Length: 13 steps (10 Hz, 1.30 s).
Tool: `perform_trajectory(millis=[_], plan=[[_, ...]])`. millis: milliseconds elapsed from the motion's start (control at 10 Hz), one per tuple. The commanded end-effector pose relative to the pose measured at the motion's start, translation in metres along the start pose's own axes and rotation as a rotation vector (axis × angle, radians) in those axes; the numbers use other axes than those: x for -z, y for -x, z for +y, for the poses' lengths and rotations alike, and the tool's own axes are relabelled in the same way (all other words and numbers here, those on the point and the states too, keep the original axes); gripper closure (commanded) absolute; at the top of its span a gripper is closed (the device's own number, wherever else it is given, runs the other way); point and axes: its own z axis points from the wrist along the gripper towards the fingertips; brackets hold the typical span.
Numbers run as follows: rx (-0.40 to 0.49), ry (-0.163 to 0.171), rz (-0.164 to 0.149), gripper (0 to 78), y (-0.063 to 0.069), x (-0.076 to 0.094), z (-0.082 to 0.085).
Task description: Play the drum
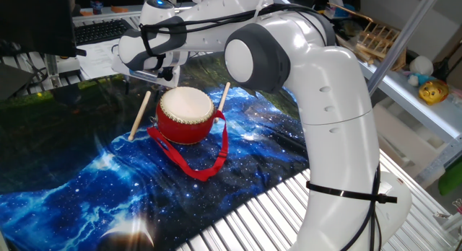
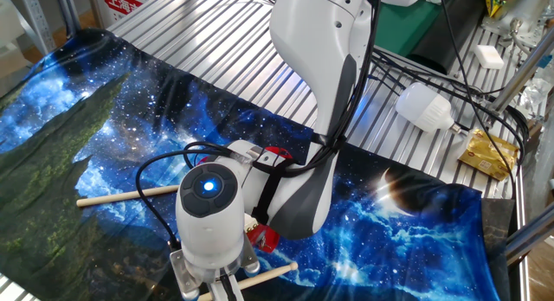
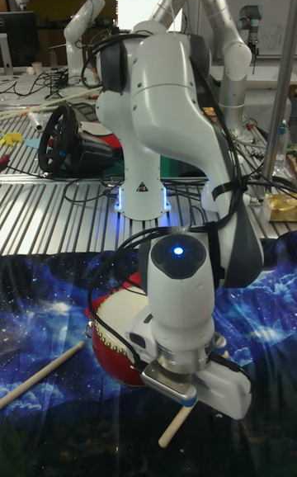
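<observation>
The drum (image 1: 186, 115) stands upright on the starry cloth, red-bodied with a cream skin, and its red ribbon strap (image 1: 207, 161) trails toward the front. My gripper (image 1: 152, 78) hovers just behind the drum's left side, shut on the upper end of a thin wooden stick (image 1: 138, 115) that slants down to the cloth. The tall fixed view has the gripper (image 3: 188, 397) in front of the drum (image 3: 114, 347), with the held stick (image 3: 175, 426) poking out below. My arm hides most of the drum (image 2: 265, 239) in the other fixed view.
A second stick (image 1: 223, 97) leans beside the drum's right side and shows lying on the cloth (image 2: 130, 195) in the other fixed view. A ribbed metal tabletop (image 1: 289, 215) surrounds the cloth. Beyond the far edge are a keyboard (image 1: 101, 31) and clutter.
</observation>
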Motion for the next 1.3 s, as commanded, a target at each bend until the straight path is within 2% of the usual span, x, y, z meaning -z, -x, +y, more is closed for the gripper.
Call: perform_trajectory(millis=[100, 700, 1100, 1300], plan=[[0.027, -0.034, 0.032, 0.1, -0.013, -0.018, -0.008], [0.044, -0.044, 0.027, 0.1, -0.007, 0.002, -0.005], [0.044, -0.042, 0.026, 0.1, -0.002, 0.006, -0.001], [0.057, -0.047, 0.025, 0.1, 0.000, 0.019, -0.001]])
